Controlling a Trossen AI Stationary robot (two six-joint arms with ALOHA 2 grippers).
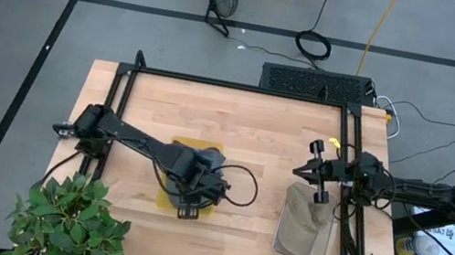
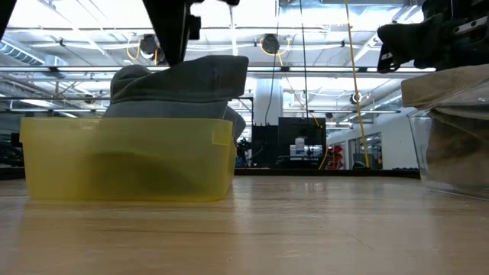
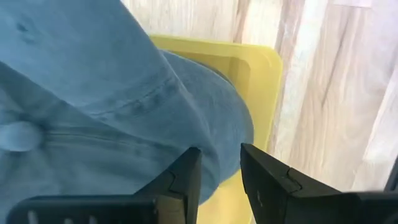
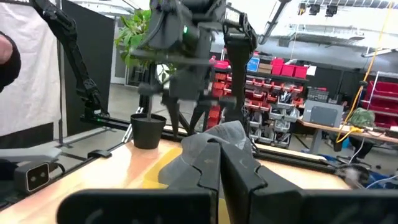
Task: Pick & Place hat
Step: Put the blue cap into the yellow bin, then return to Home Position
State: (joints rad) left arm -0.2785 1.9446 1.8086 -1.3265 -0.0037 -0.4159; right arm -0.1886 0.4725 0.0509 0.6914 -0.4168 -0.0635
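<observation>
From the top-down cam, the left tool is down over the yellow bin mid-counter, with the grey hat bunched in it. The right tool sits above the clear bin by the counter's right edge, and a potted plant is at the front-left corner

Low cam: hat pokes up out of the yellow bin

Left wrist cam: fingers a little apart, hat brim between them, not clamped

Right wrist cam: its fingers look pressed together on nothing
</observation>
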